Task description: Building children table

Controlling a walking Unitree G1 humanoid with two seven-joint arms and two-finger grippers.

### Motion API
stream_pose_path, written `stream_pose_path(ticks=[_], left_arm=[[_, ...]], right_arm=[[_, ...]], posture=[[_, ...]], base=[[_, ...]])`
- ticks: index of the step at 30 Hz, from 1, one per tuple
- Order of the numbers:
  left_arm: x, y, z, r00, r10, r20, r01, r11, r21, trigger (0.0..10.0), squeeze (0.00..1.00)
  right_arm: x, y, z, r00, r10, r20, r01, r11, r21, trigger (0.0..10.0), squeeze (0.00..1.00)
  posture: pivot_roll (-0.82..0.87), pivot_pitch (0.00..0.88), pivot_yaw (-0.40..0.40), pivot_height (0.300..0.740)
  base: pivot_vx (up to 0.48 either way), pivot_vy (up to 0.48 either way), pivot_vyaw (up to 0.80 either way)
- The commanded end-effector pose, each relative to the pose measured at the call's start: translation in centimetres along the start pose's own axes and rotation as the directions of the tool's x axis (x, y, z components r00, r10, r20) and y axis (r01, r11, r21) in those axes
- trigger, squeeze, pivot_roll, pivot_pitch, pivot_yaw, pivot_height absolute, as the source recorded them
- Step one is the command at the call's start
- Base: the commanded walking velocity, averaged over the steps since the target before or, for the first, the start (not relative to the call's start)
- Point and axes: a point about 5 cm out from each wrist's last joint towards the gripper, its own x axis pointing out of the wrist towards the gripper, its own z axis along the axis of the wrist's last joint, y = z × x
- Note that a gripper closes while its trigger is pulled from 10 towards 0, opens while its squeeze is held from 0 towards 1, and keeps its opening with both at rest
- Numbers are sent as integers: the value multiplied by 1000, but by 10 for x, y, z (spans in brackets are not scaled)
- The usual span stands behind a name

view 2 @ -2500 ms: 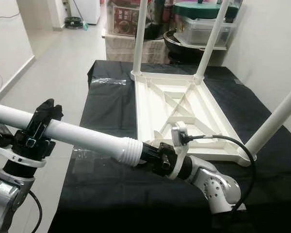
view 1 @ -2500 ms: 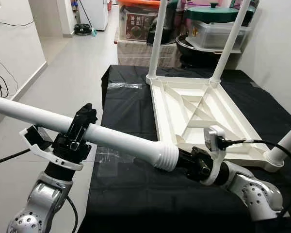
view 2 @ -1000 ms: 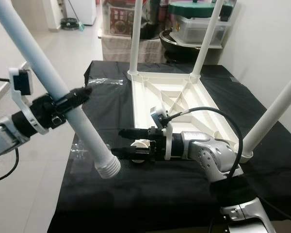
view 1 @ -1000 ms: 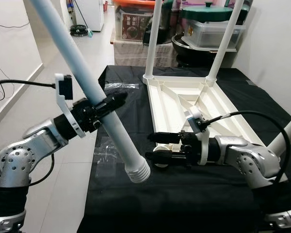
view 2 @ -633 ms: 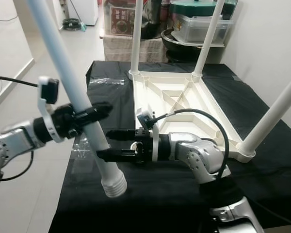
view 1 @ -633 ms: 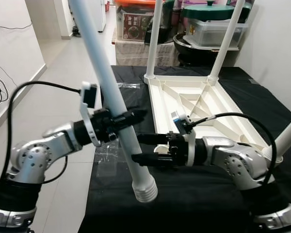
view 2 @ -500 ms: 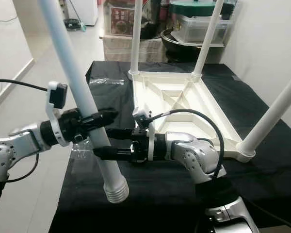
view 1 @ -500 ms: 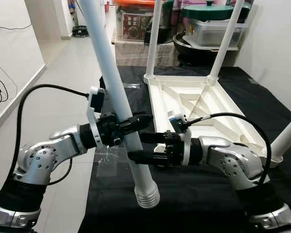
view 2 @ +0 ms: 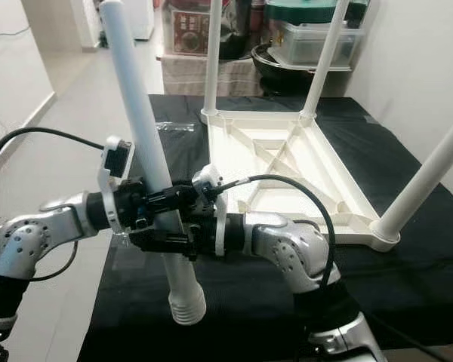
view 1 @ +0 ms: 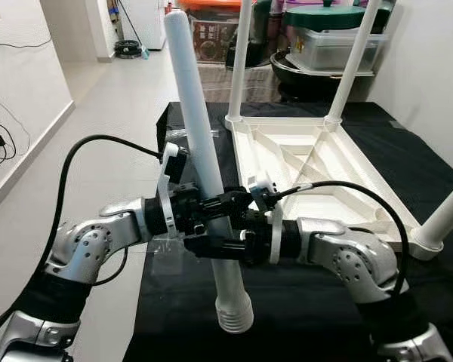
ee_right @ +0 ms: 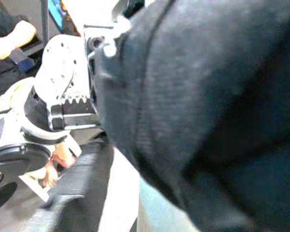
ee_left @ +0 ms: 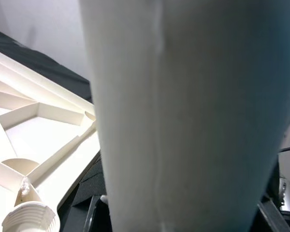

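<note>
The white table top (view 1: 317,173) lies upside down on the black cloth (view 1: 189,173). Two legs (view 1: 240,60) stand at its far corners and one (view 1: 449,219) at the near right. My left gripper (view 1: 234,202) is shut on the loose white leg (view 1: 200,143) at mid-length. It holds the leg nearly upright over the cloth's near left part, threaded end (view 1: 234,317) down. My right gripper (view 1: 195,245) reaches across to the same leg just below the left one. The left wrist view has the leg (ee_left: 183,116) up close and a threaded socket (ee_left: 26,217) at the table's corner.
Storage boxes and pots (view 1: 325,41) are stacked behind the table. A white wall (view 1: 430,68) runs along the right. Open tiled floor (view 1: 106,113) lies to the left. A clear plastic wrapper (view 1: 192,133) lies on the cloth's far left.
The loose leg swung from lying across in front of me to nearly upright, threaded end down. My right gripper let go of that end and moved left to the leg's middle.
</note>
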Motion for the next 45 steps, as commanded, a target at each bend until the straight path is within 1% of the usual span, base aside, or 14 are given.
stream_pose_path(ticks=[1, 18, 19, 23, 29, 31, 32, 34, 35, 36, 39, 40, 42, 45], left_arm=[[11, -7, 7, 998, -64, 13, 64, 997, 45, 10000, 0], [7, -10, 7, 995, -90, 38, 87, 993, 74, 10000, 0], [6, -11, 6, 995, -93, 32, 90, 992, 84, 10000, 1000], [3, -17, 1, 989, -148, -7, 148, 984, 101, 10000, 1000], [-2, -19, 11, 993, -122, -5, 121, 979, 165, 10000, 1000], [-6, -17, 18, 997, -81, 11, 78, 978, 196, 10000, 1000], [-14, -20, 25, 998, -62, 18, 56, 970, 236, 10000, 839], [-18, -23, 30, 998, -51, 23, 43, 964, 262, 10000, 839], [-25, -29, 35, 998, -52, 33, 40, 956, 292, 10000, 0], [-33, -38, 40, 997, -59, 41, 43, 945, 323, 10000, 0], [-45, -49, 42, 998, -45, 41, 27, 928, 372, 10000, 0], [-45, -49, 42, 998, -45, 41, 27, 928, 372, 10000, 0], [-58, -56, 37, 999, -2, 33, -11, 918, 396, 10000, 0], [-62, -59, 34, 1000, 11, 29, -22, 915, 402, 10000, 0]], right_arm=[[9, 7, -9, 999, 38, -32, -37, 999, 31, 0, 0], [6, 8, -13, 1000, 10, -27, -9, 999, 31, 0, 0], [5, 8, -13, 1000, 6, -30, -6, 1000, 29, 0, 0], [3, 6, -13, 999, -9, -31, 10, 1000, 25, 0, 0], [-2, -3, -10, 997, -70, -25, 71, 997, 10, 0, 0], [-7, -10, -10, 993, -114, -26, 114, 993, -2, 0, 0], [-13, -18, -8, 985, -170, -20, 169, 985, -13, 0, 0], [-18, -24, -6, 979, -205, -16, 205, 979, -20, 0, 0], [-25, -31, -2, 968, -252, -1, 252, 967, -25, 0, 0], [-32, -37, 2, 958, -288, 15, 288, 957, -27, 0, 0], [-41, -45, 7, 942, -333, 35, 334, 942, -32, 0, 0], [-41, -45, 7, 942, -333, 35, 334, 942, -32, 0, 0], [-49, -51, 13, 931, -362, 53, 365, 930, -40, 0, 0], [-51, -53, 16, 928, -368, 61, 371, 928, -43, 0, 0]], posture=[[54, 0, -17, 740], [57, 0, -29, 740], [55, 0, -29, 740], [54, 0, -30, 740], [55, 0, -32, 740], [56, 0, -35, 740], [57, 0, -37, 740], [57, 0, -36, 740], [58, 0, -38, 740], [59, 0, -39, 740], [64, 0, -44, 740], [64, 0, -44, 740], [85, 0, -62, 740], [85, 0, -62, 740]], base=[[0, 0, 0], [0, 0, 0], [0, 0, 0], [0, 0, 0], [0, 0, 0], [0, 0, 0], [0, 0, 0], [0, 0, 0], [0, 0, 0], [0, 0, 0], [0, 0, 0], [0, 0, 0], [0, 0, 0], [0, 0, 0]])
